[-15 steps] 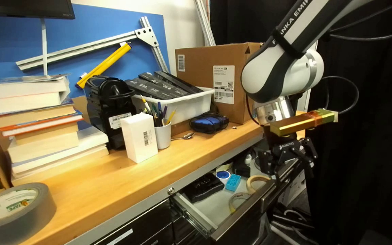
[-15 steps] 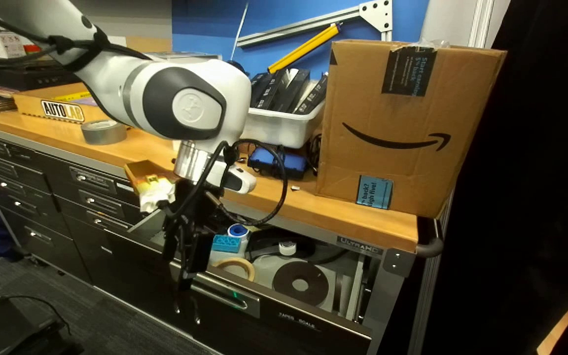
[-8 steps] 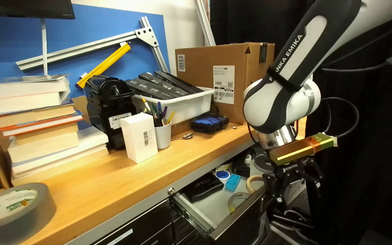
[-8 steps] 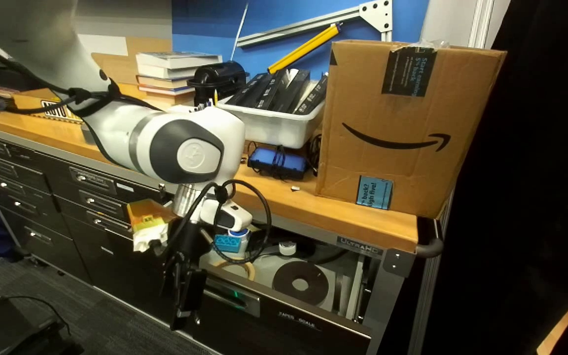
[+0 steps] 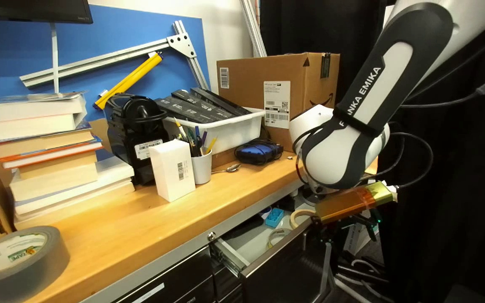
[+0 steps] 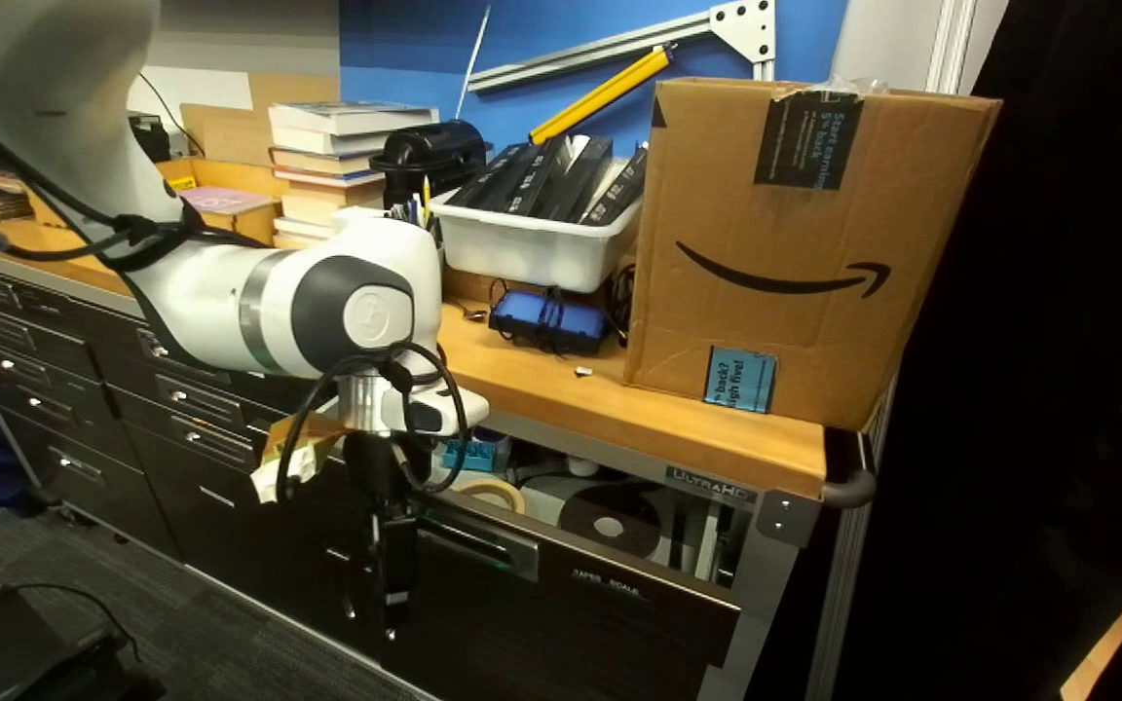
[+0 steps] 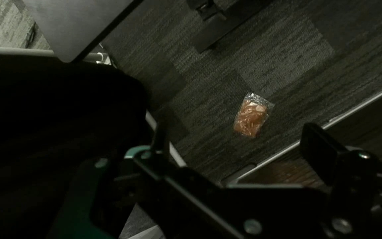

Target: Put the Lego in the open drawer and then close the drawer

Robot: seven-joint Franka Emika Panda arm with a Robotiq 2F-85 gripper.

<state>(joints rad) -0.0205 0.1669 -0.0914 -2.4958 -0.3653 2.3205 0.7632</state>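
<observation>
The Lego (image 5: 274, 217) is a small cyan-blue brick lying inside the drawer, beside a beige tape roll. It also shows in an exterior view (image 6: 469, 455), partly behind the cable. The drawer (image 5: 284, 269) is partly open; its dark front (image 6: 619, 604) with the handle strip faces outward. My gripper (image 6: 381, 584) is low outside the drawer, fingers pointing down, close against its front. Exact contact is hidden. In the wrist view my gripper (image 7: 240, 142) is open, fingers wide apart with nothing between them, one finger near the drawer side.
Tape rolls (image 5: 303, 216) and a dark reel (image 6: 610, 526) lie in the drawer. On the wooden worktop (image 5: 209, 206) stand a white box (image 5: 173, 170), a blue device (image 6: 549, 321) and a cardboard box (image 6: 795, 224). An orange packet (image 7: 252, 116) lies on the floor.
My gripper has come down outside the drawer front and moved toward the bench, still open. The drawer has slid partway inward, and the Lego has moved in with it.
</observation>
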